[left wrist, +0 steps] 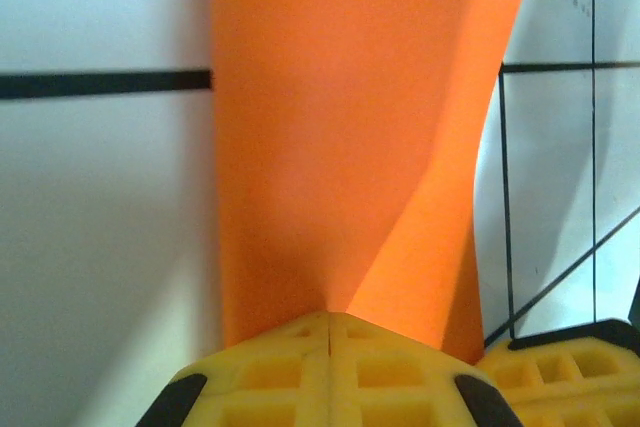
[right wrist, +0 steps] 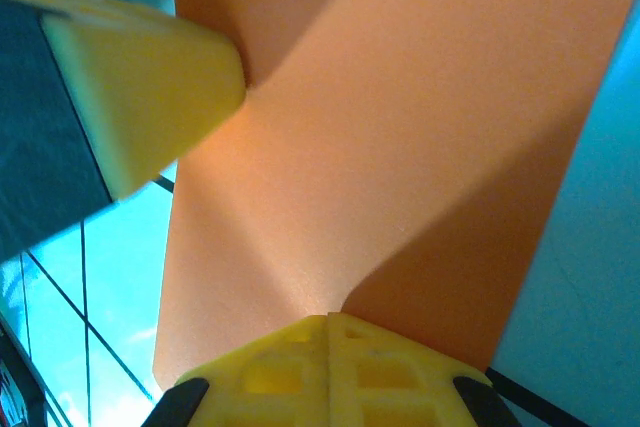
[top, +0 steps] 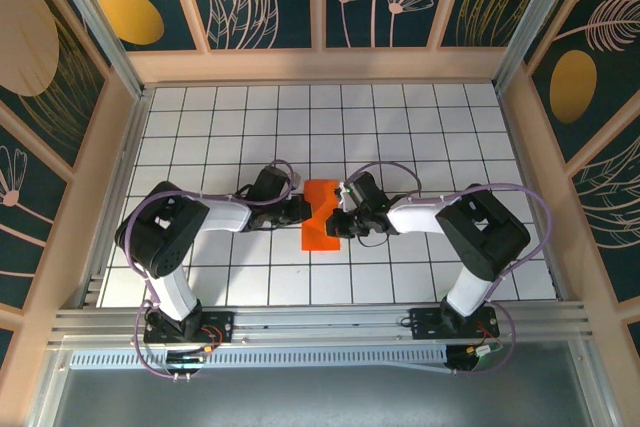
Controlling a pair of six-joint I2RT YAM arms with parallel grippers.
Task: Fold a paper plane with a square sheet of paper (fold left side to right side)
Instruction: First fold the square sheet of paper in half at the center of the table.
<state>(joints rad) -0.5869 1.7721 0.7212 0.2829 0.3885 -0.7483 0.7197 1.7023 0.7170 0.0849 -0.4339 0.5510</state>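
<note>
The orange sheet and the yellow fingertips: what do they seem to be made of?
The orange sheet looks like thin matte paper: it bends into soft folds, shows shading across them and has no shine. The yellow fingertips look like moulded plastic or a rubbery material with a matte finish and a grid of square recesses. I cannot tell which of the two it is.

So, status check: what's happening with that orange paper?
Left fingers shut on orange paper. Right fingers shut on its opposite edge. Paper folded narrow. Nothing in the way.
</note>
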